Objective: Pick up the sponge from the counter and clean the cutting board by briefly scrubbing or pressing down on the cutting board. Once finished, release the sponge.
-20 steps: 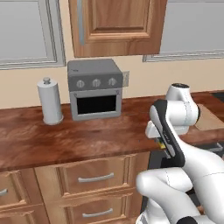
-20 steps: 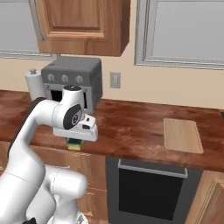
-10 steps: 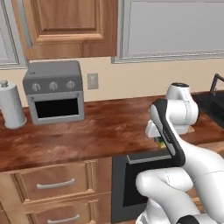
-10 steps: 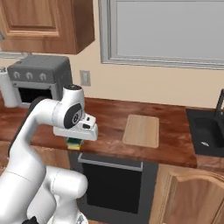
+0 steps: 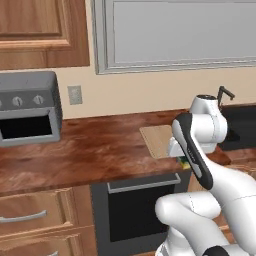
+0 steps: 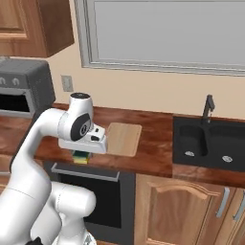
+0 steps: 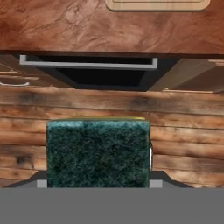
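Gripped in the claw (image 6: 82,154), the sponge (image 7: 98,153) is held off the bench (image 6: 158,148), out past its front edge. Pickup is judged done; carrying to the cutting board (image 6: 123,139), scrubbing and release remain.

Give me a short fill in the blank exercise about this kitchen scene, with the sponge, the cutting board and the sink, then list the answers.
1. The tool is shut on the ____, held out past the front edge of the counter.
2. The cutting board is made of pale ____.
3. In the right base view, the black sink lies to the ____ of the cutting board.
4. The sponge's scouring top is dark ____.

Missing words: sponge; wood; right; green
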